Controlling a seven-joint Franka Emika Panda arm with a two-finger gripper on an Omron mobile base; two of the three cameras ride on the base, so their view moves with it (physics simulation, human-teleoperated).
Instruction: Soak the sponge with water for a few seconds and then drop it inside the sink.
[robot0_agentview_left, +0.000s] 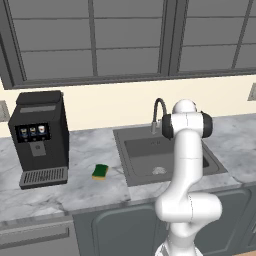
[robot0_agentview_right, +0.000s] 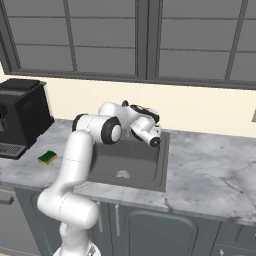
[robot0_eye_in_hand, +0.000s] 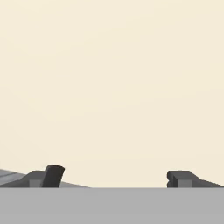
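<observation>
The sponge (robot0_agentview_left: 100, 171) (robot0_agentview_right: 47, 158), green on top and yellow below, lies flat on the marble counter between the coffee machine and the sink (robot0_agentview_left: 150, 167) (robot0_agentview_right: 137, 162). A curved grey faucet (robot0_agentview_left: 159, 109) rises at the sink's back rim; water is out of view. My hand (robot0_agentview_right: 144, 120) hovers above the back of the basin, well to the right of the sponge. In the hand view my gripper (robot0_eye_in_hand: 116, 177) faces the bare cream wall, its fingertips (robot0_eye_in_hand: 52, 175) wide apart and open with a dark part of the faucet showing between them, by the left one.
A black coffee machine (robot0_agentview_left: 39, 137) (robot0_agentview_right: 20, 115) stands at the counter's left end. The marble counter (robot0_agentview_left: 65, 192) (robot0_agentview_right: 210, 170) runs on either side of the sink. Windows span the wall above. Grey cabinet doors sit below the counter.
</observation>
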